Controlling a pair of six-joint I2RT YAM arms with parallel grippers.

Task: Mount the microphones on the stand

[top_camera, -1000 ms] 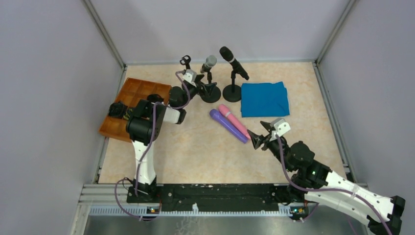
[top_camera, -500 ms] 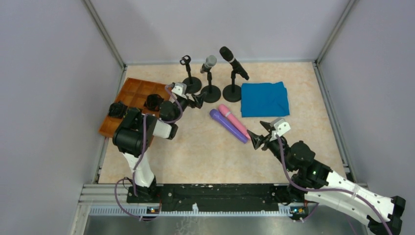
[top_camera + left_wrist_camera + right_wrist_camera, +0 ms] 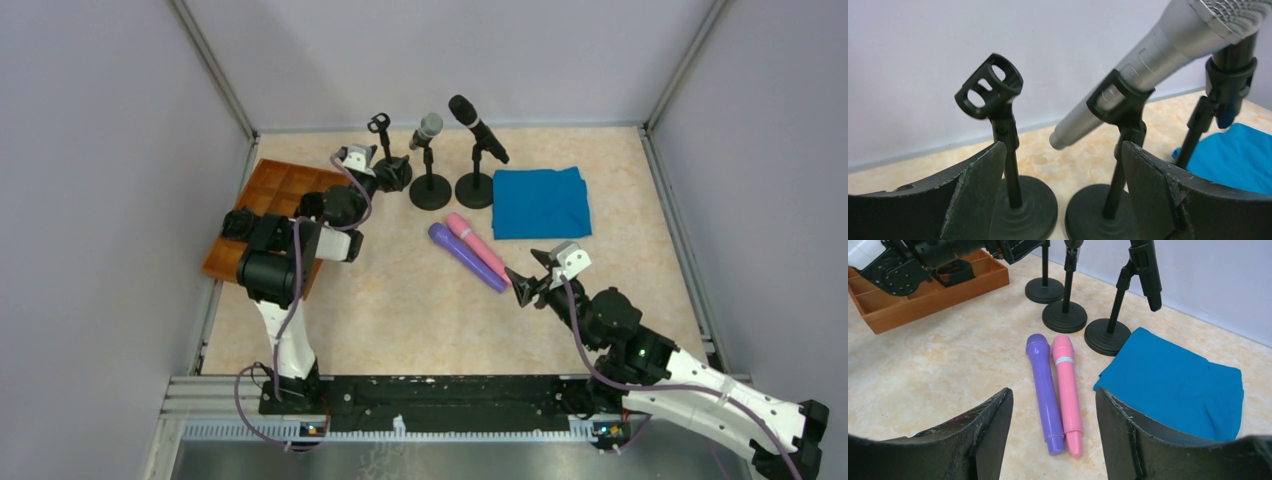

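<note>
Three black stands rise at the back. The left stand (image 3: 381, 125) has an empty clip (image 3: 990, 86). The middle one carries the silver-grey microphone (image 3: 428, 128) (image 3: 1158, 50), the right one the black microphone (image 3: 478, 128). The purple microphone (image 3: 466, 257) (image 3: 1044, 390) and pink microphone (image 3: 478, 247) (image 3: 1068, 390) lie side by side on the table. My left gripper (image 3: 388, 176) (image 3: 1063, 190) is open and empty, raised in front of the two left stands. My right gripper (image 3: 522, 285) (image 3: 1054, 430) is open just short of the lying microphones' tail ends.
A folded blue cloth (image 3: 541, 202) (image 3: 1173, 385) lies right of the stands. A wooden compartment tray (image 3: 265, 190) (image 3: 923, 295) with black parts sits at the left, under my left arm. Grey walls close in the table on three sides.
My left arm drew back from the silver microphone's stand, then swung left toward the empty stand, its gripper staying open. The right arm has not moved.
</note>
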